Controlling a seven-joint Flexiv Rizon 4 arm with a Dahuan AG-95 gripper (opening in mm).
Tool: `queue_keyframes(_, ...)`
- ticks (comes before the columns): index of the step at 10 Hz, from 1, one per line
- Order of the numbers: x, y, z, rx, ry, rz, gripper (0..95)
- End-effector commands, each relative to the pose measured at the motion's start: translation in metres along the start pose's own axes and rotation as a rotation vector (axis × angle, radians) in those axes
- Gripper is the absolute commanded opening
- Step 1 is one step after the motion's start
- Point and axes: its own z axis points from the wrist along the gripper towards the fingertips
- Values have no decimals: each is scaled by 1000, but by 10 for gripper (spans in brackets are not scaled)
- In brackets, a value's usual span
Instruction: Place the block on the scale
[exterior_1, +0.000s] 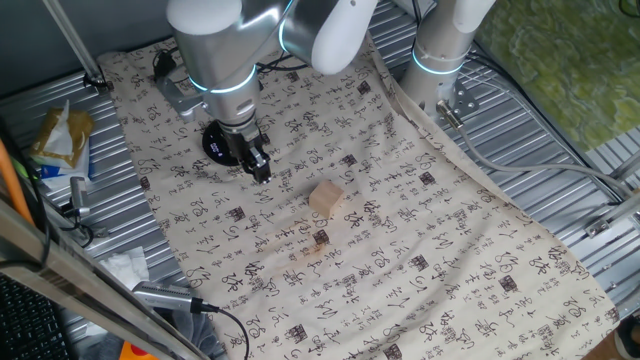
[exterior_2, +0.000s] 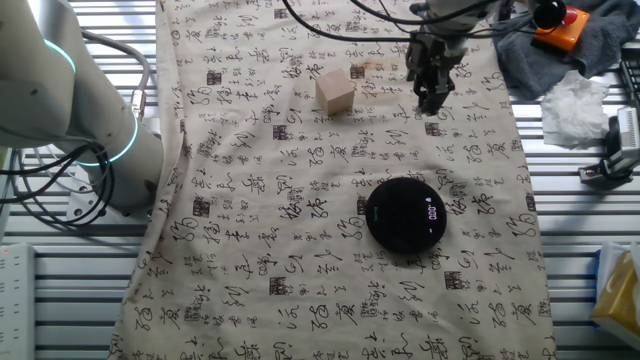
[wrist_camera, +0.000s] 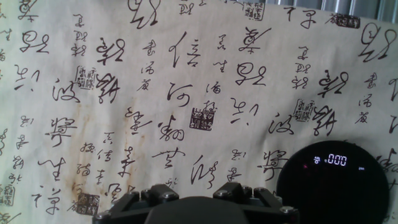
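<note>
I judged the block (exterior_2: 335, 91), lying at ten o'clock from the scale (exterior_2: 405, 214) on the surface, light, rigid and best pinched across opposite flat faces, while my gripper (exterior_2: 431, 92) hung empty, nearly closed.

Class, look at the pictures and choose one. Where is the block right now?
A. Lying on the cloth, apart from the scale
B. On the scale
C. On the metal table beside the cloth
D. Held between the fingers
A: the block sits on the cloth, well away from the scale, with the gripper beside it, not touching.
</note>
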Motion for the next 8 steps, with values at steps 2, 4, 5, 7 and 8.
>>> queue_keyframes(2, -1, 0, 0, 0, 1, -7, 570)
queue_keyframes(4, -1, 0, 0, 0, 1, -19, 570)
queue_keyframes(5, -1, 0, 0, 0, 2, -22, 570)
queue_keyframes(7, -1, 0, 0, 0, 3, -31, 570)
queue_keyframes(8, -1, 0, 0, -1, 4, -34, 570)
